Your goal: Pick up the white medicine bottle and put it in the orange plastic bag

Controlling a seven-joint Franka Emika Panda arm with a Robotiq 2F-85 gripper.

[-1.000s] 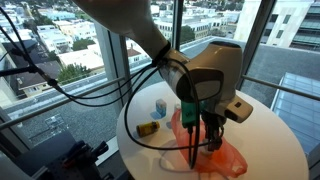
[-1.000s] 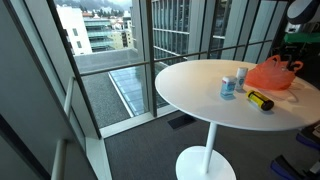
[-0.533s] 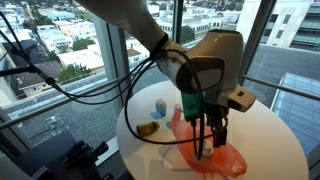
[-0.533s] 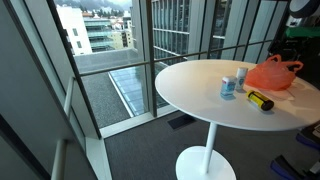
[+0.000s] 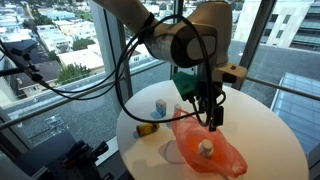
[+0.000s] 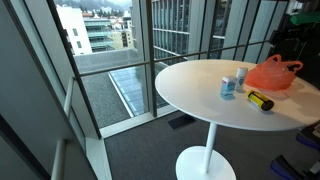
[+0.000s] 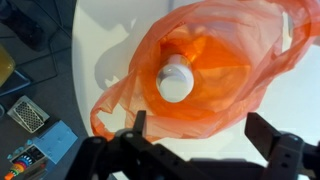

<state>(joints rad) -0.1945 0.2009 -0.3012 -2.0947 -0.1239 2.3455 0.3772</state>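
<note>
Your fingers (image 7: 137,128) stand wide and empty. The bottle (image 7: 176,78), probably light, rigid and slick, rests inside the floppy bag (image 7: 238,95); grip below its cap.

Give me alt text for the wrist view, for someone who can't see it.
A white medicine bottle sits inside an orange plastic bag on a white table, seen from above. The gripper hangs over it, jaws apart and empty.
</note>
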